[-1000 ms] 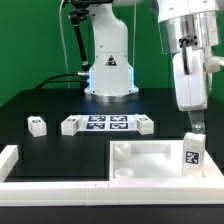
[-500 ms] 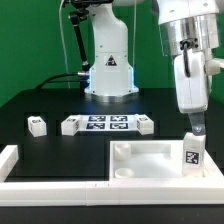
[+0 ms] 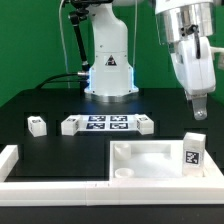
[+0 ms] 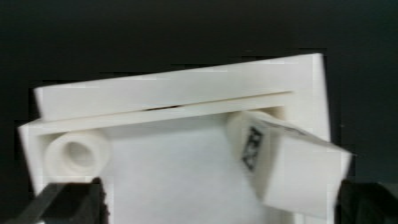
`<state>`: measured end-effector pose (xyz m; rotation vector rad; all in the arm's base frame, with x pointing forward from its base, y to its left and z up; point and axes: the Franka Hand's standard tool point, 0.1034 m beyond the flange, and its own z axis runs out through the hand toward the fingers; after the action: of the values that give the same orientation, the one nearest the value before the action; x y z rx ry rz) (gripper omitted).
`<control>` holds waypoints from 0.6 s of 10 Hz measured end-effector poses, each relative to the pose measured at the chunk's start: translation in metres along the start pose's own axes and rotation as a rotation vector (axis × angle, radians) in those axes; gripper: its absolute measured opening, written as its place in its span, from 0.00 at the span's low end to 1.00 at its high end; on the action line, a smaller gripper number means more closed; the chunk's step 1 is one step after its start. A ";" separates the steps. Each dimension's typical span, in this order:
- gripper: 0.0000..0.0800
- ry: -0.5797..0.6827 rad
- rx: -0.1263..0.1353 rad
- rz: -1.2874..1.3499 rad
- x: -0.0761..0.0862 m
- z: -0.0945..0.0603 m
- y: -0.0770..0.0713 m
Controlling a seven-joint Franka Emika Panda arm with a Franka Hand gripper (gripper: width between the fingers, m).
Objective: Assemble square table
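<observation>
The square table's white panel (image 3: pixel 150 166) lies at the front right with its sockets facing up. One tagged leg (image 3: pixel 193 152) stands upright in the panel's corner at the exterior view's right. My gripper (image 3: pixel 200 112) hangs open a little above that leg, touching nothing. In the wrist view the panel (image 4: pixel 178 110), a round socket (image 4: pixel 80 152) and the standing leg (image 4: pixel 285 160) lie below the gripper (image 4: pixel 217 208), whose dark fingers (image 4: pixel 71 200) stand wide on both sides. Three loose legs (image 3: pixel 37 125) (image 3: pixel 70 126) (image 3: pixel 143 125) lie on the black table.
The marker board (image 3: pixel 108 123) lies flat between two of the loose legs. White border rails (image 3: pixel 10 160) run along the exterior view's left and the front edge. The robot's base (image 3: pixel 108 70) stands at the back, with a cable beside it.
The gripper has shifted a little sideways and slightly up, and still hangs above the standing leg. The leg stays upright in the panel's corner.
</observation>
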<state>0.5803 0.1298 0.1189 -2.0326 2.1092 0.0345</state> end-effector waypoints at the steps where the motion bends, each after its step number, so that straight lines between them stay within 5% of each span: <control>1: 0.81 0.001 -0.001 -0.063 -0.001 0.001 0.000; 6: 0.81 0.004 0.000 -0.427 0.001 0.002 0.001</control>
<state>0.5795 0.1290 0.1163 -2.4352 1.6328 -0.0364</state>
